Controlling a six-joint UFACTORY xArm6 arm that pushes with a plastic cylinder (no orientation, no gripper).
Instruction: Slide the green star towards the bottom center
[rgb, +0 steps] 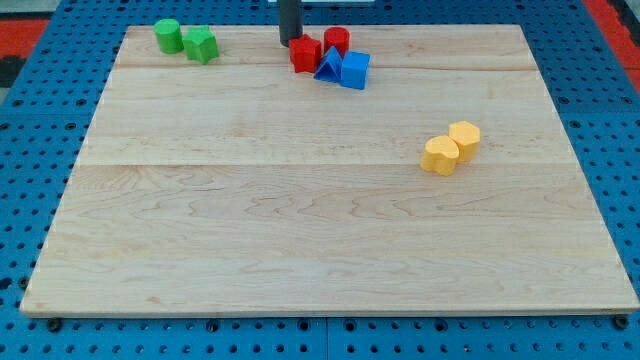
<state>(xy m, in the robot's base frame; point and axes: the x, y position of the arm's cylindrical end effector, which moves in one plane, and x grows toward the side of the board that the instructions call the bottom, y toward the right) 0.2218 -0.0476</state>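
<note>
The green star (202, 45) lies near the view's top left of the wooden board (300, 220), touching a green cylinder (168, 36) on its left. My tip (290, 42) is at the view's top centre, well to the right of the green star and just left of a red block (306, 54). The rod comes down from the top edge.
A cluster sits right of my tip: a second red block (337, 41), a blue triangle (328, 65) and a blue block (354, 70). Two yellow blocks (439, 155) (464, 138) touch each other at the right. Blue pegboard surrounds the board.
</note>
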